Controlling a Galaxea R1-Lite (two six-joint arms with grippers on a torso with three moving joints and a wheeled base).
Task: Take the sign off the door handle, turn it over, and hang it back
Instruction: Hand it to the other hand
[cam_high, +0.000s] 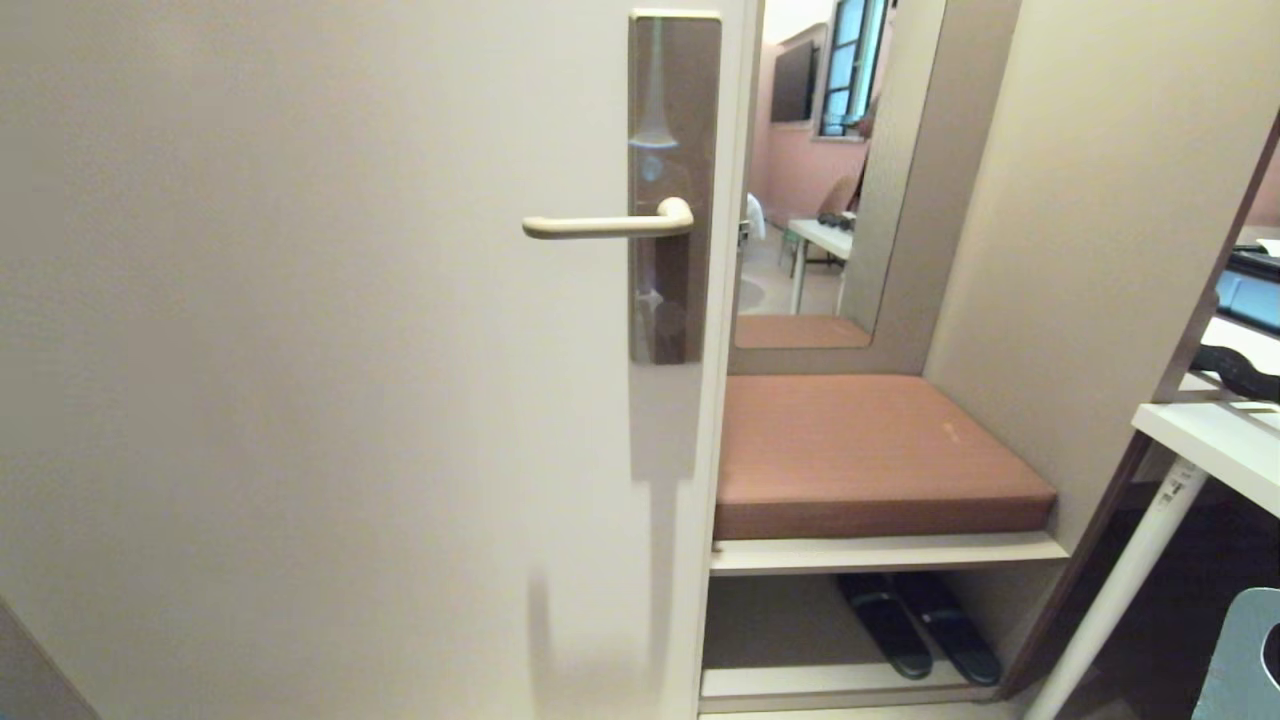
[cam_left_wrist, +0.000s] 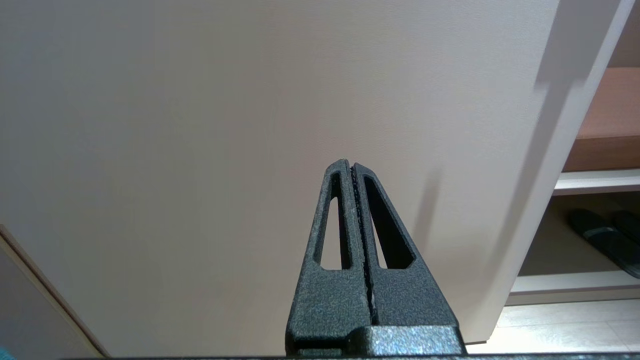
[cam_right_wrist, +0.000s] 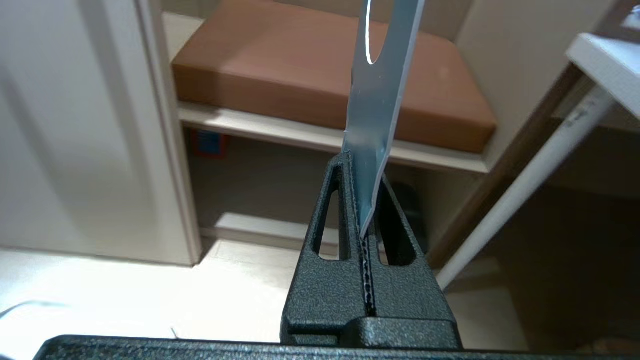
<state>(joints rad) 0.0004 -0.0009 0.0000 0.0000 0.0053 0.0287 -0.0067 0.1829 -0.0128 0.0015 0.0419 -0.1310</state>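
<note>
**Right wrist view: sign pinched edge-on, handle bare**

Right wrist view shows the right gripper (cam_right_wrist: 362, 200) low and near, its jaws clamped on the lower end of the sign (cam_right_wrist: 375, 110). The card stands up from the fingertips, seen almost edge-on, blue-grey, with part of its oval hole showing near the far end. In the head view only a blue-grey corner of it (cam_high: 1240, 655) peeks in at the near right.

The left gripper (cam_left_wrist: 352, 167) hangs low before the door (cam_high: 300, 350), fingers pressed together on nothing.

Farther off, the handle (cam_high: 608, 226) juts left from its brown plate (cam_high: 675, 120), with nothing hung on it. To the right, past the door's edge, lies a brown cushion (cam_high: 870, 450), slippers (cam_high: 920, 625) beneath it.

The sign looks thin, light and fairly stiff, with a smooth face that could slide in a weak pinch. A hold at the solid end, away from the hole, seems right, since it leaves the opening free to pass over the lever's tip. Which face will look outward cannot be told yet.
</note>
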